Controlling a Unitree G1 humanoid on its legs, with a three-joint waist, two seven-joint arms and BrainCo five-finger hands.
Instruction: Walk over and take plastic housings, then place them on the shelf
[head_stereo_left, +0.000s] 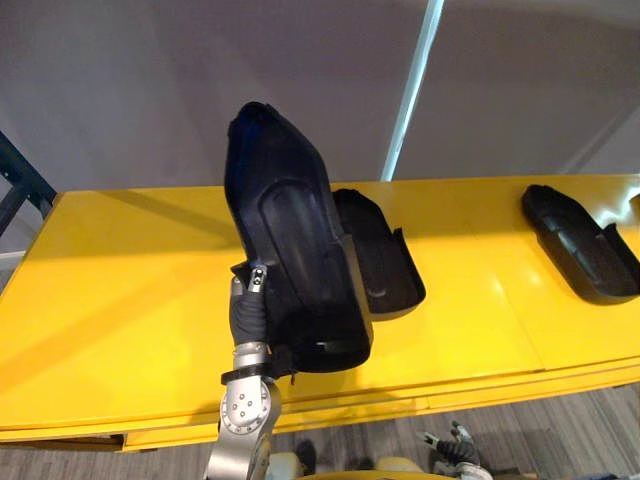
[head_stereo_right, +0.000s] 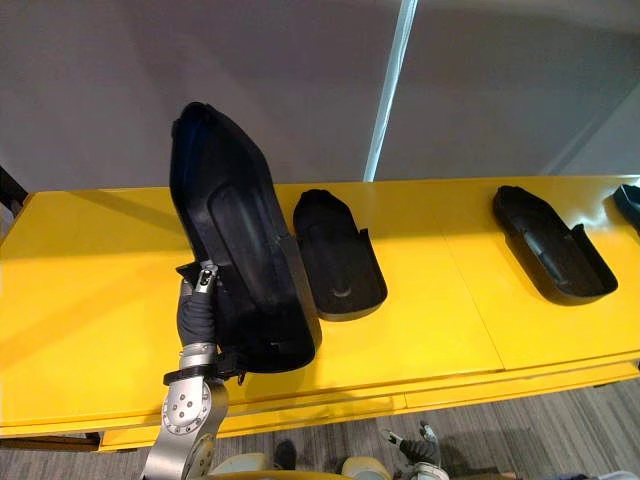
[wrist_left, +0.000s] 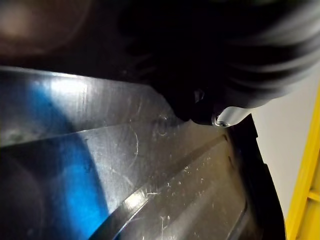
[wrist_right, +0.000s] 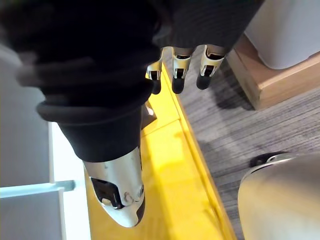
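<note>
Because the left hand (head_stereo_left: 248, 312) grasps the tall housing (head_stereo_left: 290, 230) only at one side rim near its lower end, with the thumb (head_stereo_left: 258, 276) hooked over the edge and the other fingers hidden behind the shell, the main risk is a twist. The long upper part stands tilted high above the yellow shelf (head_stereo_left: 120, 300), and its weight could lever the piece round in so narrow a hold. Whether the lower end rests on the shelf or hangs just over it cannot be told. It sits near the front edge, so a slip there could send the housing down to the floor (head_stereo_left: 560, 430).

Just to the right, the second housing (head_stereo_left: 385, 265) lies flat, hollow side up, partly hidden behind the held one. Laying the tall piece down carelessly could land it on that neighbour or shove it along. The third housing (head_stereo_left: 580, 245) lies well apart further right and looks safe. The right hand (wrist_right: 179, 70) hangs low in front of the shelf, fingers relaxed and empty, so it offers no support if the grasp fails.
</note>
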